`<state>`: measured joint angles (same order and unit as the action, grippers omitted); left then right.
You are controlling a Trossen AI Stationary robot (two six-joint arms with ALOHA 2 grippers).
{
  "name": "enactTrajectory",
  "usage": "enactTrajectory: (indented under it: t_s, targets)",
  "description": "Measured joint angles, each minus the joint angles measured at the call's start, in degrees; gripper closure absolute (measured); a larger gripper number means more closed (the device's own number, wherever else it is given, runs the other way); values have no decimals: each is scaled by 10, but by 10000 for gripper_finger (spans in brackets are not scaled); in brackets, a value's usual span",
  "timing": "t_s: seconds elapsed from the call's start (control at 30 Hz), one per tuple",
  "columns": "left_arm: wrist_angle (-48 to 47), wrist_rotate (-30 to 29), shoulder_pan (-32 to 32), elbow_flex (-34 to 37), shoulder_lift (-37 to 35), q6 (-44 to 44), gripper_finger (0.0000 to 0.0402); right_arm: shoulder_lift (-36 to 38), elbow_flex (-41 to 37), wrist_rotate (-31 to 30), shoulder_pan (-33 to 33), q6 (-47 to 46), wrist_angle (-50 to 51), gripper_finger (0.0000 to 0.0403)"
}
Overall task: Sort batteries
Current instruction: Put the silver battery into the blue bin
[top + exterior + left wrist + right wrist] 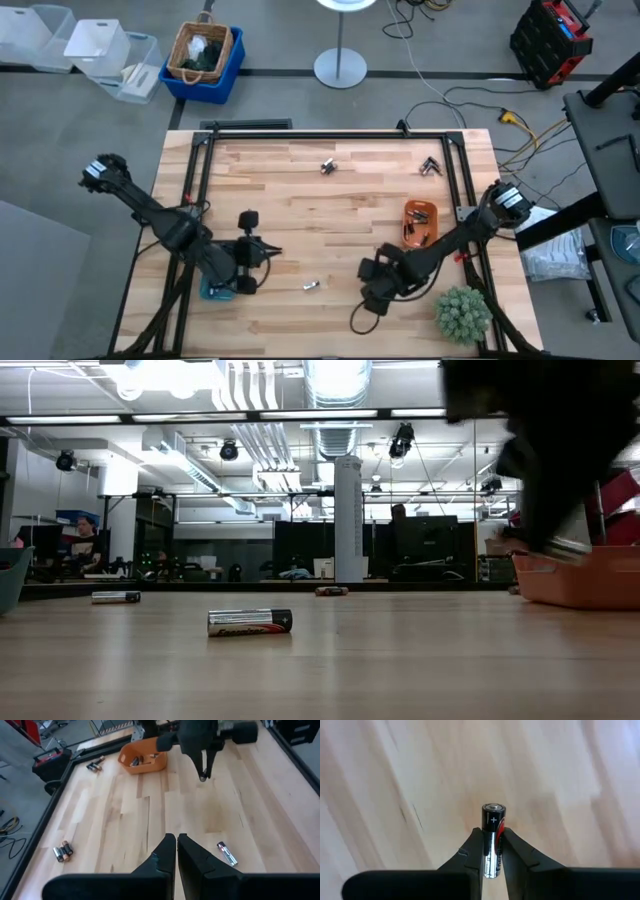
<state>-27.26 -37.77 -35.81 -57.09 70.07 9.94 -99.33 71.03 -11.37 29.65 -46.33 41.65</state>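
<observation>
Over the table's near-right, right gripper (492, 851) pinches a battery (493, 835), left gripper (176, 851) closed empty, so next it's carrying it to the orange tray (419, 222).

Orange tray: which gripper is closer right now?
Right. The right gripper, shut on a battery, sits just short of the orange tray toward the table's near edge. The left gripper, shut, is much farther, across the table's middle.
</observation>
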Motion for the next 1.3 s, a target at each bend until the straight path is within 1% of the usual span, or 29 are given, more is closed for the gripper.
enactTrajectory:
  t_s: [0.1,0.27,0.4,0.47,0.63,0.73,0.9,1.07,1.2,1.3]
  targets:
    - [18,5,0,0,26,1,402,0,11,-6,-18,60,-42,368]
    - [49,59,1,-3,66,27,402,-2,20,-4,-45,152,-109,368]
    - [52,52,1,-4,91,51,394,-2,34,-8,-66,225,-151,368]
    - [59,42,4,-4,102,59,385,-2,37,-9,-76,260,-194,368]
    - [78,40,11,-6,125,68,358,-1,51,-7,-91,345,-268,368]
    - [83,37,16,-11,135,77,339,-1,60,-8,-96,387,-275,368]
    - [112,37,23,-13,147,70,307,-1,67,-7,-98,420,-294,368]
    - [118,36,30,-13,147,69,280,-1,67,-7,-98,434,-295,368]
    - [155,36,35,-13,148,48,268,-1,67,-7,-99,443,-298,368]
    - [181,38,35,-13,148,23,266,-1,67,-7,-99,445,-300,368]
